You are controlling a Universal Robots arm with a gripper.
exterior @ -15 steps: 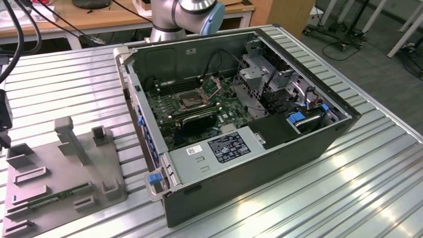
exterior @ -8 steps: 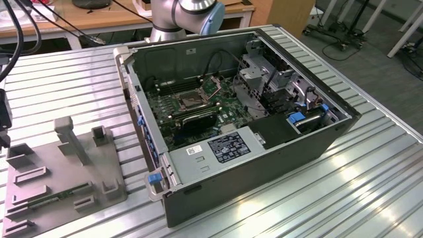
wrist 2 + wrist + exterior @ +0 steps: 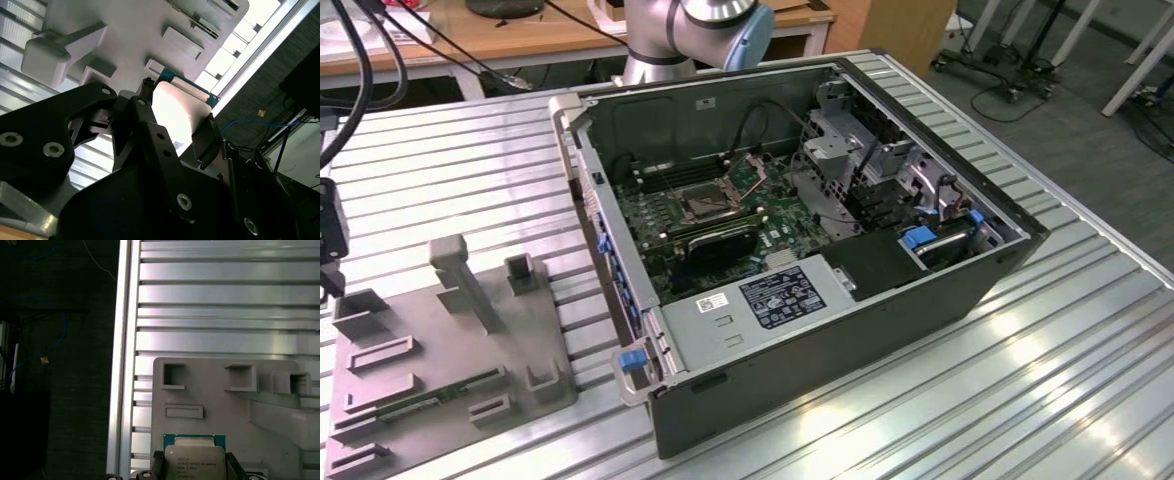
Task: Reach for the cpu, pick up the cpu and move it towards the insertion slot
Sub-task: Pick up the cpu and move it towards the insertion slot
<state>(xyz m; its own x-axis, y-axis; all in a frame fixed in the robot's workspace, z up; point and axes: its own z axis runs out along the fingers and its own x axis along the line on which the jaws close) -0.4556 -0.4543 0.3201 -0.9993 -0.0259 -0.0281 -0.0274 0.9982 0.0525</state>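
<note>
The cpu is a flat square chip with a silvery top and a green rim. It sits between my gripper's two black fingers, which press on its opposite edges in both wrist views. It is over the grey fixture plate; it hangs well above the plate and does not rest on it. The insertion slot, a square socket with a metal frame, lies on the motherboard inside the open computer case, far to the exterior view's right of the plate.
The grey fixture plate carries raised posts and pockets and a narrow green memory stick. The ribbed metal table ends close beside the plate, with dark floor beyond. The case walls stand tall around the motherboard.
</note>
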